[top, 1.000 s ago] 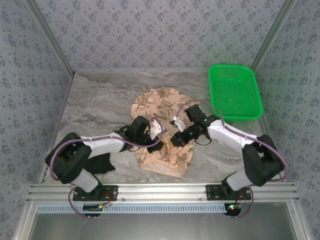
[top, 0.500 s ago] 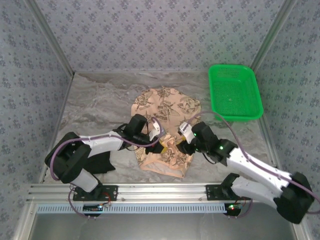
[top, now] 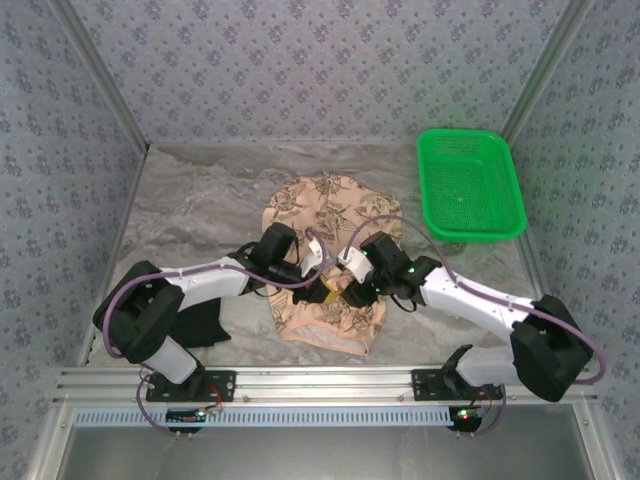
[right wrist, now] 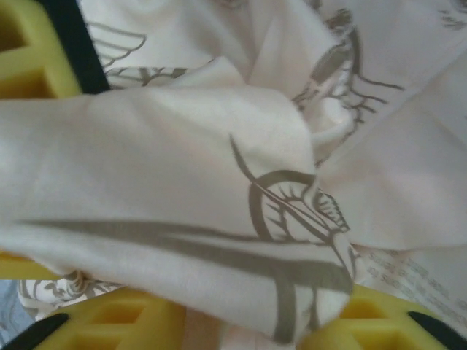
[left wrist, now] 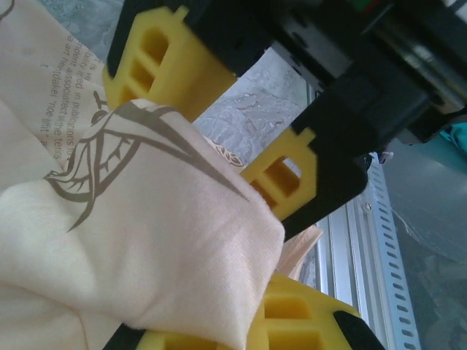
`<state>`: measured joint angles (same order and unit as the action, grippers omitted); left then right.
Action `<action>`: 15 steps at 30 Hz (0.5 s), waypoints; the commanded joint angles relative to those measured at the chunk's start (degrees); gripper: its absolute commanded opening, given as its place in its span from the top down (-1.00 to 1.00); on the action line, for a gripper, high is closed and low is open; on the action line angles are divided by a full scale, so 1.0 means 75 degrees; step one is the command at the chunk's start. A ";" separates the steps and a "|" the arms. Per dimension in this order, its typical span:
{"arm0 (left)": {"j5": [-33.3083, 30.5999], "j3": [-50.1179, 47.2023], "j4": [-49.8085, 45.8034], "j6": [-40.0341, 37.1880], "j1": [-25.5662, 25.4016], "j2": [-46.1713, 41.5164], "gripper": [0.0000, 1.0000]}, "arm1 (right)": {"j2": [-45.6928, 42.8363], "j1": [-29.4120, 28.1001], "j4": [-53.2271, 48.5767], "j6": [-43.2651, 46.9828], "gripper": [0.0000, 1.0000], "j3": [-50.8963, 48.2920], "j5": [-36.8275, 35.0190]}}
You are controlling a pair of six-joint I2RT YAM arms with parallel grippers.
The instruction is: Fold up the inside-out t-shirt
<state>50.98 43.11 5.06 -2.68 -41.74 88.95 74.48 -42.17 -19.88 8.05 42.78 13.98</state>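
The inside-out t-shirt (top: 335, 212) lies crumpled in the middle of the table (top: 200, 200), and both my grippers meet over its near half. My right gripper (top: 347, 288) stands parted, a fold draped across its fingers (right wrist: 109, 317). Cloth is pinched between the fingers of my left gripper (top: 322, 292), so I can tell that it is gripping.

Bright, even light came from overhead; the counter (top: 200, 200) around the inside-out t-shirt (top: 335, 205) carried only faint, soft shadows. Both wrist views sat very close to the t-shirt and looked soft. The left rendered it warm peach, with the aluminium rail (left wrist: 343, 262) behind it hazy; the right washed it pale.
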 commanded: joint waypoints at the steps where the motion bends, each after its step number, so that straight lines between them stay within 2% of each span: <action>1: -0.0004 -0.0178 -0.0059 -0.0337 0.0010 0.0078 0.87 | 0.0221 0.0027 -0.0410 0.0523 0.42 0.0377 0.1188; 2: -0.0040 -0.0202 -0.0011 -0.0343 -0.0001 0.0119 0.85 | 0.0195 0.0030 -0.0319 0.0520 0.58 0.0372 0.1198; 3: -0.0079 -0.0226 0.0023 -0.0334 0.0009 0.0189 0.82 | 0.0097 0.0025 -0.0178 0.0478 0.85 0.0321 0.1119; 4: -0.0186 -0.0246 0.0060 -0.0343 -0.0001 0.0264 0.80 | -0.0118 0.0046 0.0024 0.0430 0.99 0.0201 0.0975; 8: -0.0658 -0.0323 0.0049 -0.0439 0.0013 0.0499 0.67 | -0.1033 0.0421 0.0521 0.0552 1.00 -0.0298 0.1550; 11: -0.1164 -0.0323 -0.0150 -0.0525 0.0065 0.0486 0.56 | -0.1451 0.0606 -0.0034 0.0864 1.00 -0.0212 0.1661; 15: -0.1808 -0.0326 -0.0419 -0.0626 0.0110 0.0240 0.53 | -0.1590 0.0643 -0.0474 0.1100 1.00 0.0022 0.2122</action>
<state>41.76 40.86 4.05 -5.39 -41.34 92.42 62.85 -37.47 -19.99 13.43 41.19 25.17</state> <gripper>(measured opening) 0.232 0.059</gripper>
